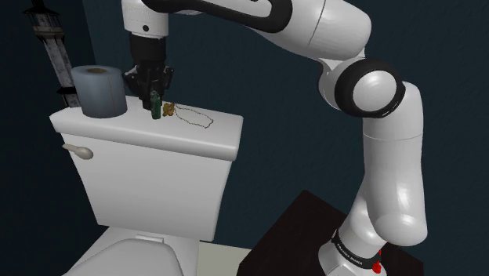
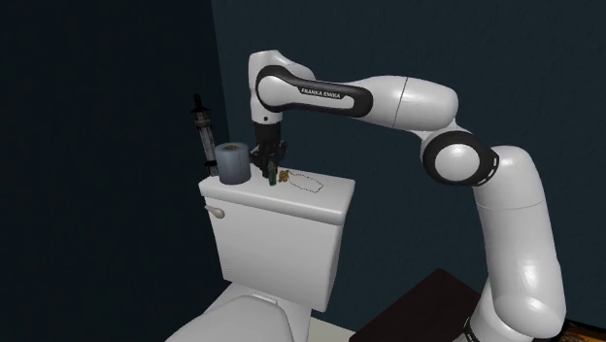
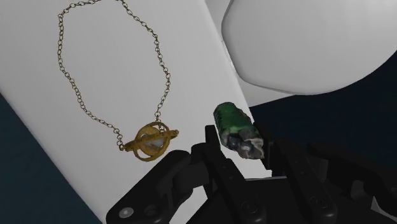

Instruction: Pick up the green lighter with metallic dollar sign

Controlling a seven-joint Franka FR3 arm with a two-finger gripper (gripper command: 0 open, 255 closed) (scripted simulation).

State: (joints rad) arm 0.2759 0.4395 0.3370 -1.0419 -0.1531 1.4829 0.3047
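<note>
Gripper [image 1: 154, 98] points down over the tank lid [image 1: 213, 133], fingers clenched on the lighter [image 1: 156, 106]. In the wrist view the green body [image 3: 234, 121] sits between both fingers and sticks out past the tips, with a grey metallic end nearest the palm. The lighter is upright under the gripper, at the lid. Can't tell if its base touches the lid or is just off it. Gold necklace [image 3: 151, 139] lies flat on the lid just beside the gripper, stand side, pendant closest to the fingers and chain looping away from them. Grey roll [image 1: 99, 90] stands on the lid near the gripper's other side, not touching it. Flush lever [image 1: 77, 150] is on the tank front, below the roll.
</note>
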